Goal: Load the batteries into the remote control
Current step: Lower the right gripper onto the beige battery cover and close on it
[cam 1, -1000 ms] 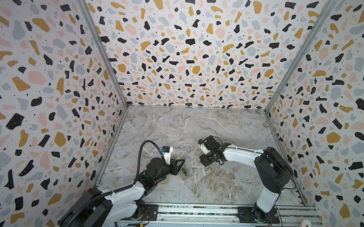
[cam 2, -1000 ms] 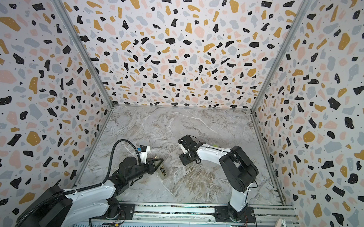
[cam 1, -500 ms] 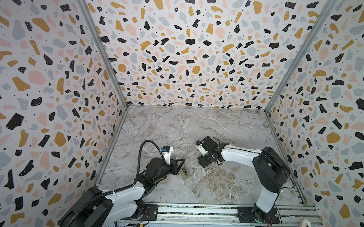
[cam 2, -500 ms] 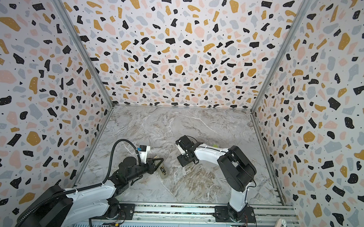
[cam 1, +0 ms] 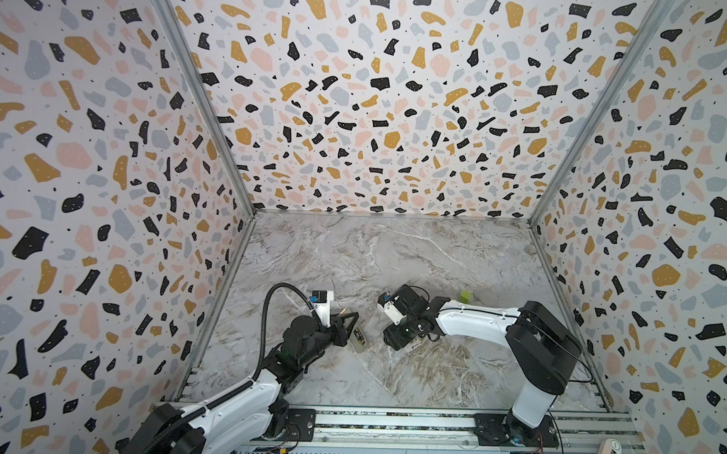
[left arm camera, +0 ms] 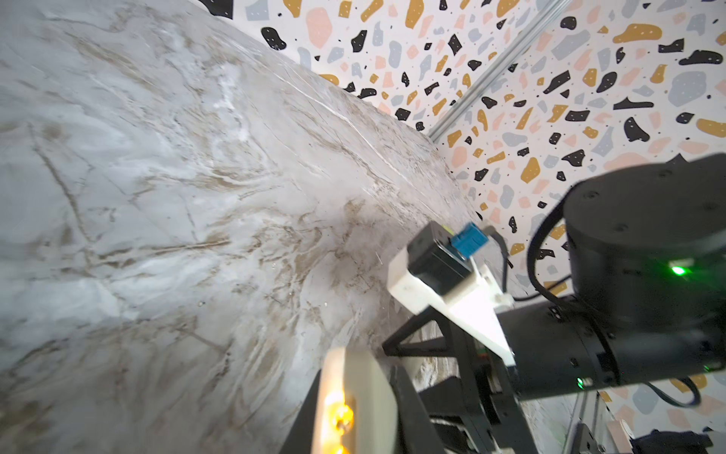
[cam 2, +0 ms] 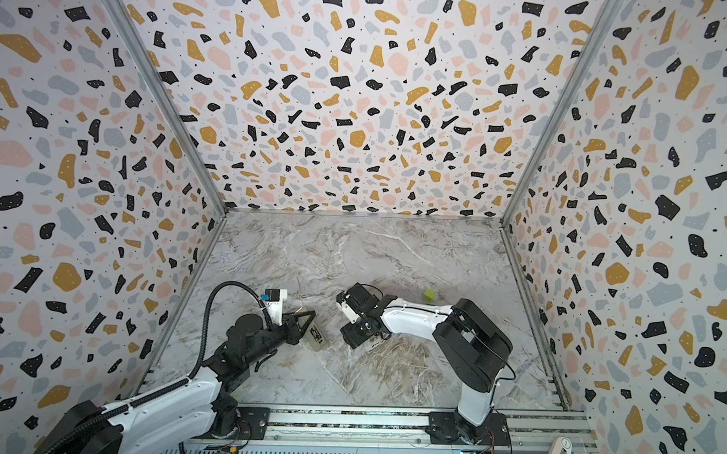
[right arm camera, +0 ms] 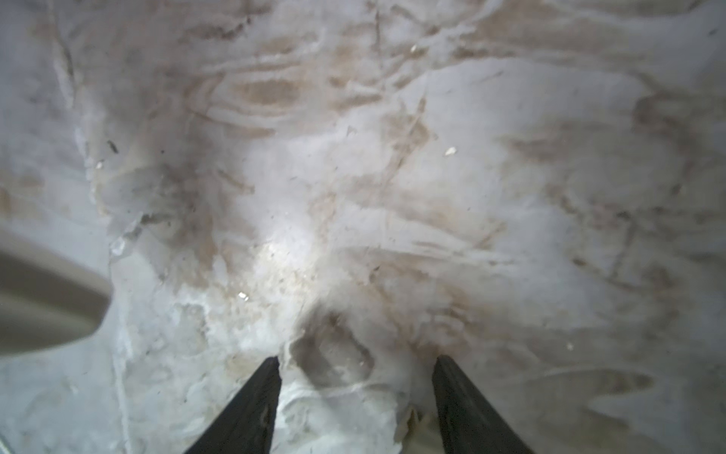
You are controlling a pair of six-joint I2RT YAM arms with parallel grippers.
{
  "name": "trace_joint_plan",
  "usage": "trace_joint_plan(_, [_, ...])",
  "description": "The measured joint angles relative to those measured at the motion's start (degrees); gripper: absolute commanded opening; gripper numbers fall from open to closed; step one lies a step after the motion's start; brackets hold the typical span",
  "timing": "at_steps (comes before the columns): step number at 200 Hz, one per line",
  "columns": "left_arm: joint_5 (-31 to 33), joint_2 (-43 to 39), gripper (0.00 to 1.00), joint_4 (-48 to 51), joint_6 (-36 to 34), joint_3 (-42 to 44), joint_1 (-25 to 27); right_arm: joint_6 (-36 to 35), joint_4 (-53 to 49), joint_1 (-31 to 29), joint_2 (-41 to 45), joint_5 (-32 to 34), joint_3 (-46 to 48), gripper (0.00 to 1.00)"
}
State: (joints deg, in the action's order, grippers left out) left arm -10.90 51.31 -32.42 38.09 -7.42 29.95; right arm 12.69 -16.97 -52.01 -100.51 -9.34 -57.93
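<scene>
The white remote control (cam 1: pixel 358 341) (cam 2: pixel 314 337) is held up above the marble floor, with my left gripper (cam 1: pixel 348 330) (cam 2: pixel 304 326) shut on it. In the left wrist view the remote (left arm camera: pixel 365 397) sits between the two black fingers of the left gripper (left arm camera: pixel 355 377), and orange glints show in its recess. My right gripper (cam 1: pixel 394 342) (cam 2: pixel 353 339) points down at the floor a short way right of the remote. Its jaws (right arm camera: pixel 355 365) stand open over bare marble. The batteries do not show as separate things in any view.
A small green cube (cam 1: pixel 465 297) (cam 2: pixel 429 295) lies behind the right forearm. Speckled walls close in the left, back and right sides. A metal rail (cam 1: pixel 388 422) runs along the front. A blurred pale edge (right arm camera: pixel 39 310) shows beside the right gripper.
The right gripper has moved left and nearer the front, closing in on the remote, and the green cube now shows behind its arm. The left arm and the remote have moved a little to the left.
</scene>
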Motion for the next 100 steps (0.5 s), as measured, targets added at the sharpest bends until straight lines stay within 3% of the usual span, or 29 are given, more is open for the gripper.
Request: trace_joint_plan(100, [-0.83,0.9,0.0,1.03,-0.17,0.0,-0.66,6.84,-3.34,-2.8,11.54,0.92,11.56,0.64])
